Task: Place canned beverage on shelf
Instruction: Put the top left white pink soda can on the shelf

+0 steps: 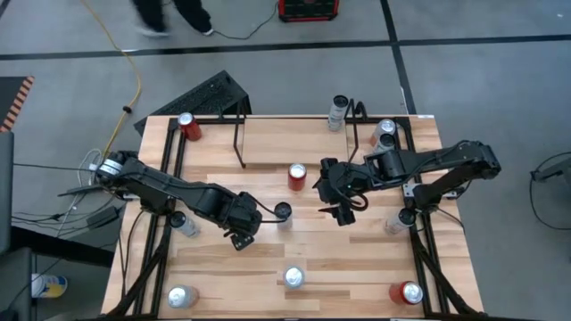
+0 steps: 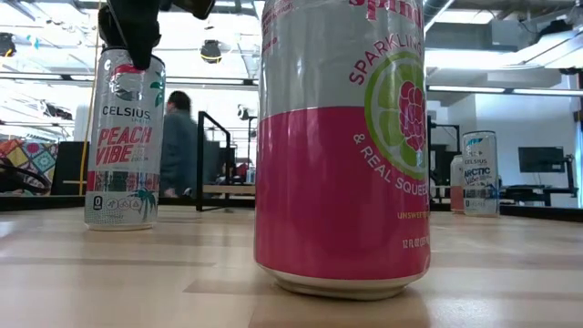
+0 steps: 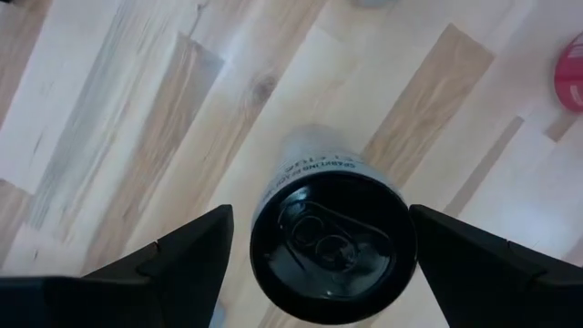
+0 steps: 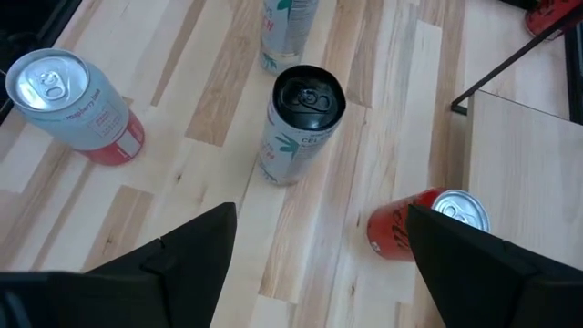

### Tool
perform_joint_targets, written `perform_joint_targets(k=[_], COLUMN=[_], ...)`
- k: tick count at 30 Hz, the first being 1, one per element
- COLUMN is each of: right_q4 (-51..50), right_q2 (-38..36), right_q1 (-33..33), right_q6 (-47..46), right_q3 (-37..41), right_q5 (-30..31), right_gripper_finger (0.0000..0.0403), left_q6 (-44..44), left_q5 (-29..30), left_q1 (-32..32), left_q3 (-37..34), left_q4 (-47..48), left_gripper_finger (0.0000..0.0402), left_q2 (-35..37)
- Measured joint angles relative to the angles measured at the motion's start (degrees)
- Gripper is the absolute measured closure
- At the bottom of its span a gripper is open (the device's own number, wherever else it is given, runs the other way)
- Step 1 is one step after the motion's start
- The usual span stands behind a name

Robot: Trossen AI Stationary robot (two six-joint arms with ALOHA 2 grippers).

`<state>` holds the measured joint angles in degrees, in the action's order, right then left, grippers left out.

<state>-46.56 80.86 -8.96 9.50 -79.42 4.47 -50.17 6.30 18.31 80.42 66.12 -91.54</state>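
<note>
The step in hand looks like the approach to a pick: the left hand [image 1: 252,225] hovers over the black-topped can [image 1: 283,212] standing upright near the centre of the bench [image 1: 357,267], its fingers spread to either side of the can's top and not touching it, as the left wrist view shows with the can [image 3: 332,237] sitting between the two dark fingers [image 3: 173,260]. The next move, I judge, calls for lowering so the fingers straddle the can's body, pinching it, then carrying it up the frame to the shelf [image 1: 268,134], whose light board lies in the upper middle of the high view, well apart from the can. The right hand [image 1: 343,198] waits just right of centre, fingers spread and empty, near a red can [image 1: 297,176] by the shelf's lower edge.
</note>
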Motion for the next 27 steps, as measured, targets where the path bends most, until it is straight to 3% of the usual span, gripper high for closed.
perform_joint_targets(k=[6,11,16,22,27], right_q4=[-0.2,-0.21,-1.07,-2.75,-2.8], right_q2=[0.0,0.0,0.0,-0.9,-2.69], right_q1=[0.01,0.01,0.01,0.01,0.04], right_q6=[0.0,0.0,-0.64,-1.36,-1.76], right_q3=[0.0,0.0,0.0,0.04,0.01], right_q5=[0.02,0.02,0.02,0.11,1.7], right_gripper_finger=[0.0058,0.0058,0.0058,0.0058,0.0058], left_q6=[1.09,3.38,7.11,14.76,23.64], left_q5=[-1.57,-1.31,-1.69,-1.43,-1.48], left_q1=[0.08,-0.02,-1.19,-4.71,-12.42], left_q3=[0.0,0.02,0.85,9.64,20.02], left_q4=[0.0,-0.07,0.78,6.88,11.17], left_gripper_finger=[0.01,0.0164,0.0169,0.0169,0.0169], left_q2=[-0.01,0.01,-0.04,-0.08,-0.1])
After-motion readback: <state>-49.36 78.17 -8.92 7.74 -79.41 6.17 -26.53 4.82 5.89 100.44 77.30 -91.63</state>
